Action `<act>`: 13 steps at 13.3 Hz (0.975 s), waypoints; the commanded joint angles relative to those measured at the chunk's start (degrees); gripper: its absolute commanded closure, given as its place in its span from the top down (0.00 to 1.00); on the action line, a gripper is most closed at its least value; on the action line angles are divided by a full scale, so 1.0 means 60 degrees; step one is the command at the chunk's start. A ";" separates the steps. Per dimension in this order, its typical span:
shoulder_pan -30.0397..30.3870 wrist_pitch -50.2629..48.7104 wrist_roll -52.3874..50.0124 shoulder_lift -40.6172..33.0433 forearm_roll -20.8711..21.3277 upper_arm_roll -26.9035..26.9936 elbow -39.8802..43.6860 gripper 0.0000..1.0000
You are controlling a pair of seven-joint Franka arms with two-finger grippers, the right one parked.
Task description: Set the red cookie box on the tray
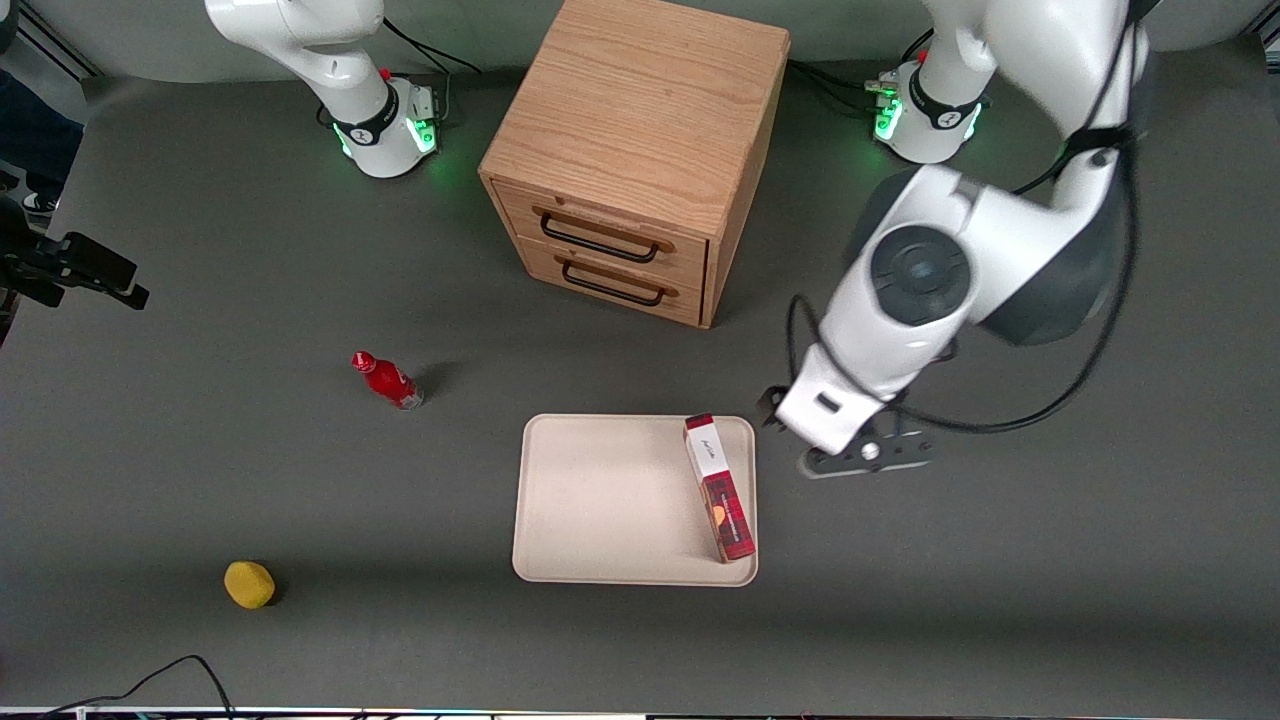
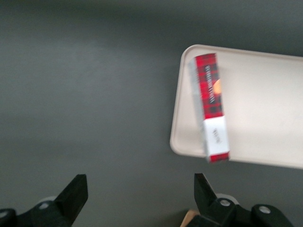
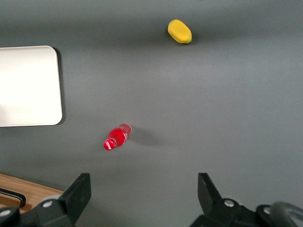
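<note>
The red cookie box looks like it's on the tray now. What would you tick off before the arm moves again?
1. Red cookie box on the tray: ok, at its edge toward the working arm.
2. Box lies inside the rim: cannot tell.
3. Gripper open, holding nothing: ok.
4. Gripper clear of the tray, over bare table beside it: ok.
5. Red bottle and yellow object away from the tray: ok.
</note>
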 commanded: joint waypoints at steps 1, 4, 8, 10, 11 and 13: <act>0.0655 -0.0836 0.1115 -0.1544 -0.0286 -0.0016 -0.1283 1.00; 0.1869 -0.0738 0.2972 -0.3315 -0.0519 -0.0030 -0.3096 1.00; 0.3569 -0.0840 0.5480 -0.4738 -0.0726 0.0013 -0.4300 1.00; 0.3836 -0.0927 0.6140 -0.5004 -0.0711 0.0421 -0.4347 1.00; 0.3822 -0.0927 0.6767 -0.5019 -0.0726 0.0888 -0.4347 1.00; 0.3836 -0.0971 0.7460 -0.5049 -0.0929 0.1477 -0.4347 1.00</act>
